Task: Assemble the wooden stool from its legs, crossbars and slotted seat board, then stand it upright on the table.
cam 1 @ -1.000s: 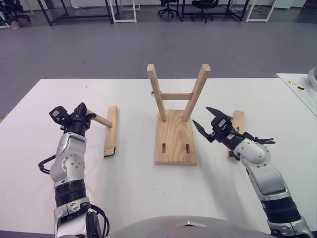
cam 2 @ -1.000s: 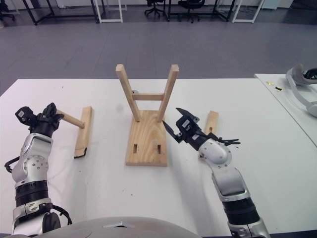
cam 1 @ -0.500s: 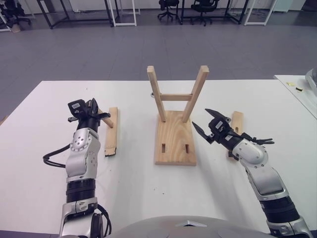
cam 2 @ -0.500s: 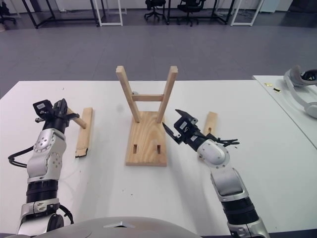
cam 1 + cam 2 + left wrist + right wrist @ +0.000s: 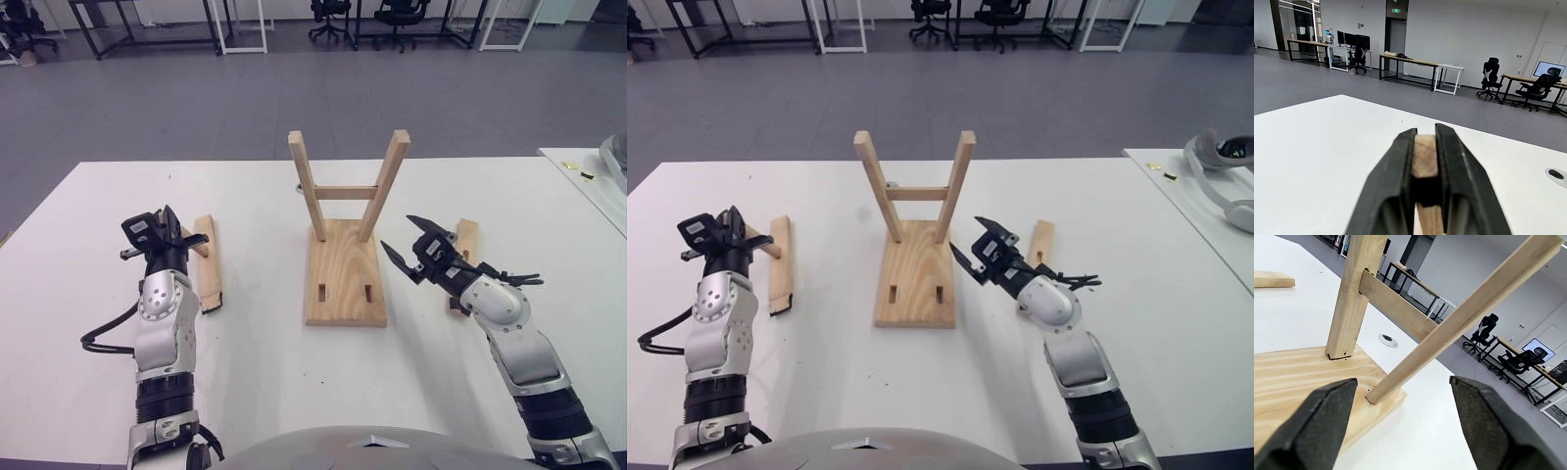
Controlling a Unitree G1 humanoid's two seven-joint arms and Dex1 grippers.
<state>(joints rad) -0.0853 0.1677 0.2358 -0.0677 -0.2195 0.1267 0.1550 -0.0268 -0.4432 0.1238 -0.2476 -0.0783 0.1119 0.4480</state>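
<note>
On the white desk [image 5: 294, 392], at its middle, the slotted seat board [image 5: 345, 279] lies flat, underside up. Two legs [image 5: 307, 186] joined by a crossbar [image 5: 346, 193] stand in the board's far slots. Its two near slots [image 5: 322, 291] are empty, so the stool looks about half built and is not yet upright. Left of the seat board, well apart from it, the left gripper [image 5: 168, 235] has its jaws clenched on the crossbar end of a second leg piece [image 5: 208, 266]. Just right of the seat board, the right gripper [image 5: 400, 235] hovers with jaws spread, holding nothing. Further right of the board, a loose leg [image 5: 467, 238] lies on the desk.
</note>
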